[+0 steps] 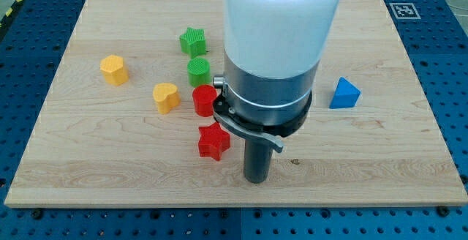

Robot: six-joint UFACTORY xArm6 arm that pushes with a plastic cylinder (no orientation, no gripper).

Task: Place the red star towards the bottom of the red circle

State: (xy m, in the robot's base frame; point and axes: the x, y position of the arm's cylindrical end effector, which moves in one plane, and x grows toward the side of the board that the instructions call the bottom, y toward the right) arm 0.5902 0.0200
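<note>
Nearest, my tip (256,179) — just right of red star (213,140), below red circle (204,100).

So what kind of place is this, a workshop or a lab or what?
Most likely a robotics lab bench. A wooden board lies on a blue perforated table, with a printed marker tag at its corner and small coloured blocks such as the red star and red circle for pushing trials.
</note>
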